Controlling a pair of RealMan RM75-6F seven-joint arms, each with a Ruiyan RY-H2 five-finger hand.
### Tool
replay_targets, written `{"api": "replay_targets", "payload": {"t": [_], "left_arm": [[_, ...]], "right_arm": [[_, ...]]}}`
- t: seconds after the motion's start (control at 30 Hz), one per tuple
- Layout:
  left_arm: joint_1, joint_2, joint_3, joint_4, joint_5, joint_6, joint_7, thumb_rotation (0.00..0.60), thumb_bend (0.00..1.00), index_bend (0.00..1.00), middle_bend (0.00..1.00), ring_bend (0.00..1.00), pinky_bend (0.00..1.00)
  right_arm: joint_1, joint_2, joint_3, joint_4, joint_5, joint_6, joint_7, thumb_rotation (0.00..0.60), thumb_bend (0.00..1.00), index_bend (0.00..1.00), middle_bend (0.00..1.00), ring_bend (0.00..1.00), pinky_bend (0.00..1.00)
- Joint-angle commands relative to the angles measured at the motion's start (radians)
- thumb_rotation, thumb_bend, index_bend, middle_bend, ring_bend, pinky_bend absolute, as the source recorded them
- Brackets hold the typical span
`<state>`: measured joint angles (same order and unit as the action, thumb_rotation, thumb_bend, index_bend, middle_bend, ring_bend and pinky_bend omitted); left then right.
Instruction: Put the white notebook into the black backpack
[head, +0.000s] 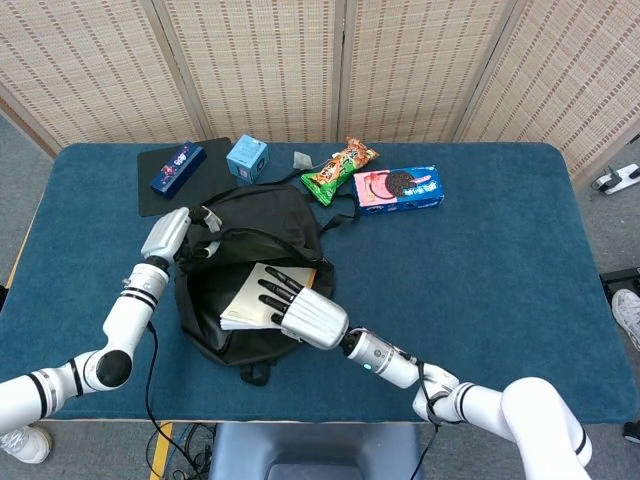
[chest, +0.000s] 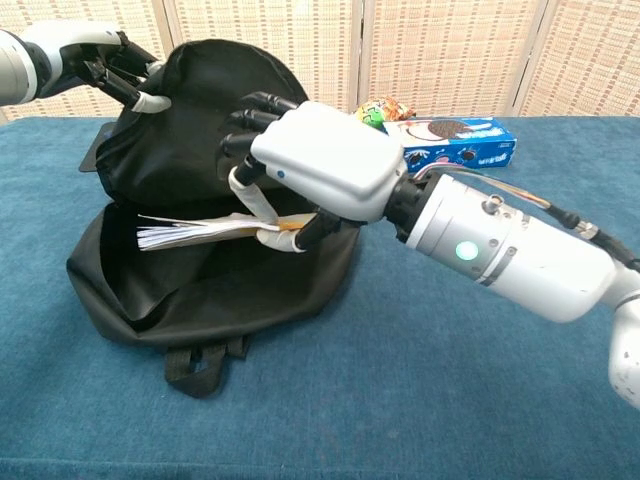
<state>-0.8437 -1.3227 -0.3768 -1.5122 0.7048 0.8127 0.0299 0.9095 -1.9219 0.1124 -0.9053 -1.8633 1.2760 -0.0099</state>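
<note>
The black backpack (head: 258, 238) (chest: 190, 290) lies open near the table's front left. My left hand (head: 190, 232) (chest: 110, 68) grips its upper flap and holds the mouth open. My right hand (head: 300, 310) (chest: 310, 165) holds the white notebook (head: 248, 302) (chest: 195, 230) between thumb and fingers. The notebook lies nearly flat, most of it inside the opening, its page edges pointing left in the chest view. Its far end is in view.
Behind the backpack lie a green snack bag (head: 338, 166), a blue cookie box (head: 398, 189) (chest: 455, 140), a light blue carton (head: 247, 157) and a dark blue box (head: 178, 167) on a black mat (head: 160, 190). The table's right end is bare blue cloth.
</note>
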Motion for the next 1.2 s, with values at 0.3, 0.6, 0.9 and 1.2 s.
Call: {"api": "replay_targets", "payload": {"t": [0.3,0.6,0.9,1.2], "left_arm": [[-0.006,0.013,0.013,-0.006,-0.020,-0.009,-0.002,0.600,0.58,0.79,0.37,0.35,0.25],[0.002,0.039,0.014,-0.024,-0.022,-0.016,-0.025,0.600,0.58,0.79,0.37,0.35,0.25],[0.001,0.054,0.017,-0.043,-0.028,-0.014,-0.032,0.600,0.58,0.79,0.37,0.35,0.25],[0.001,0.082,0.012,-0.067,-0.049,-0.032,-0.054,0.600,0.58,0.79,0.37,0.35,0.25]], "right_arm": [[0.048,-0.055,-0.042,0.063,-0.037,0.075,0.066,0.600,0.49,0.68,0.30,0.11,0.01],[0.073,-0.025,-0.097,0.120,-0.044,0.024,0.081,0.600,0.49,0.68,0.30,0.11,0.01],[0.097,-0.050,-0.076,0.180,0.010,-0.036,0.052,0.600,0.49,0.68,0.30,0.11,0.00],[0.112,-0.085,-0.064,0.240,0.063,-0.101,0.007,0.600,0.49,0.68,0.30,0.11,0.00]]}}
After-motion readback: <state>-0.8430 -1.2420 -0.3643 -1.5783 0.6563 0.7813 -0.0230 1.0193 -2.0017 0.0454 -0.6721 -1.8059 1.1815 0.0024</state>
